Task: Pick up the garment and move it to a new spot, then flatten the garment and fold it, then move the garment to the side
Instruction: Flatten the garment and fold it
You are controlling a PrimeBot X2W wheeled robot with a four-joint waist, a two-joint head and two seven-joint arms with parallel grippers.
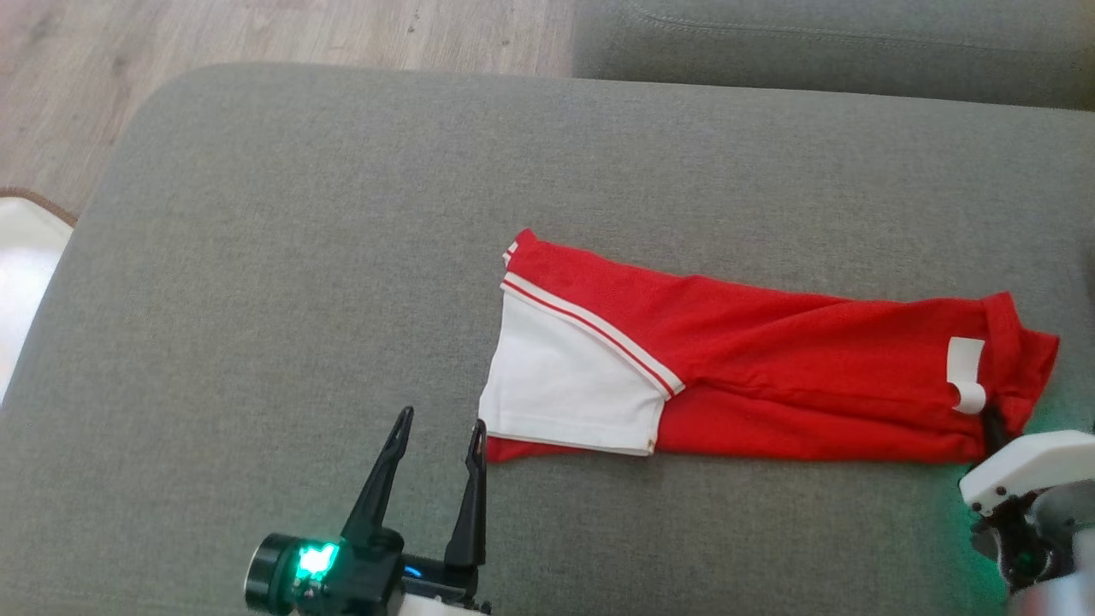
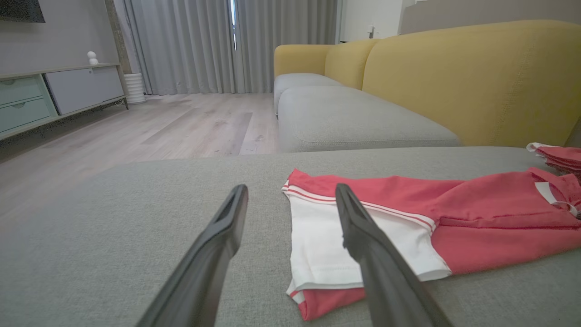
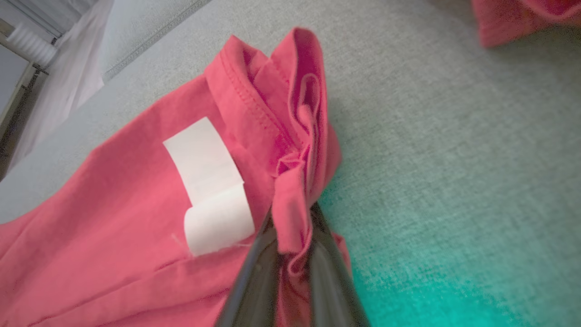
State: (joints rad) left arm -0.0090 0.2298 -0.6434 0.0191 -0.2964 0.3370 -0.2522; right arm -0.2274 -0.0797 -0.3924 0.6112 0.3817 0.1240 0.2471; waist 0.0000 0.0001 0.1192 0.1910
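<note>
The red T-shirt (image 1: 770,376) is lying in a long folded strip on the grey cushion (image 1: 299,257), stretching from the head view's centre toward 3 o'clock. There the right gripper (image 3: 294,213) is pinching a bunched fold of the bottom hem end, probably to lift it, while the left gripper (image 1: 441,419) is hovering wide and empty at 7 o'clock of the white sleeve (image 1: 565,385), likely readying for that end. The right wrist view is revealing the pinch beside the white label (image 3: 204,181), and the left wrist view is showing another red garment (image 2: 558,156) at 3 o'clock.
</note>
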